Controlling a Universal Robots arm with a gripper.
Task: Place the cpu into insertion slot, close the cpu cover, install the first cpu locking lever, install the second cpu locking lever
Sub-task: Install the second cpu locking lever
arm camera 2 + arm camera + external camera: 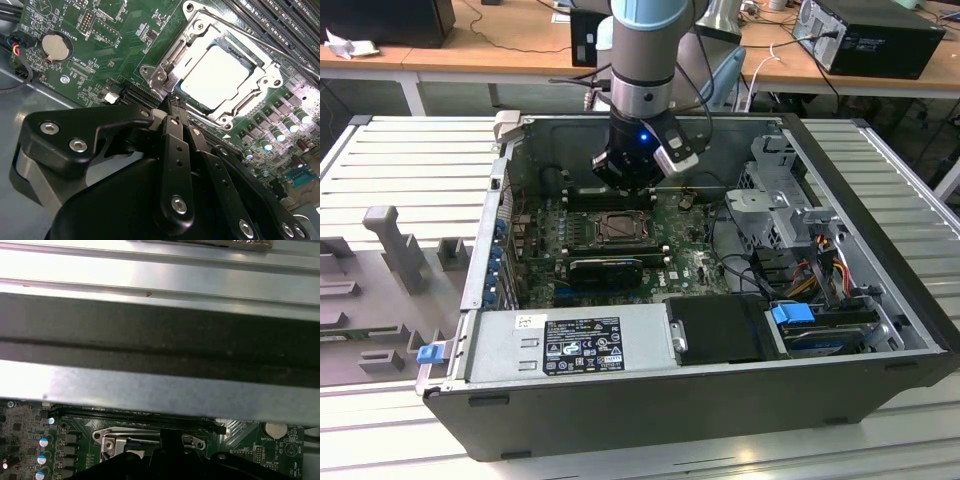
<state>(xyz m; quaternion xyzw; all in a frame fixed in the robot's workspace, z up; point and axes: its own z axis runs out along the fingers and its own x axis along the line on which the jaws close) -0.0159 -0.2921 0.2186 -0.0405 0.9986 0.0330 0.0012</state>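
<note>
— 1 cpu [216, 80] lies in the insertion slot [250, 107], cpu cover [187, 47] shut over it?
— Yes; fingers [175, 127] pressed together, empty, at the slot's edge near a lever [235, 27].

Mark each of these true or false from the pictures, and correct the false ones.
1. The cpu lies in the insertion slot. True.
2. The cpu cover stands upright, away from the chip. False: it lies down flat, framing the chip through its window.
3. The gripper holds the cpu. False: its fingertips are together at the cover's edge with nothing between them.
4. A round coin battery sits on the green motherboard. True.
5. In the exterior view the arm hangs over the power supply. False: it hangs over the socket area, farther back in the computer case.
</note>
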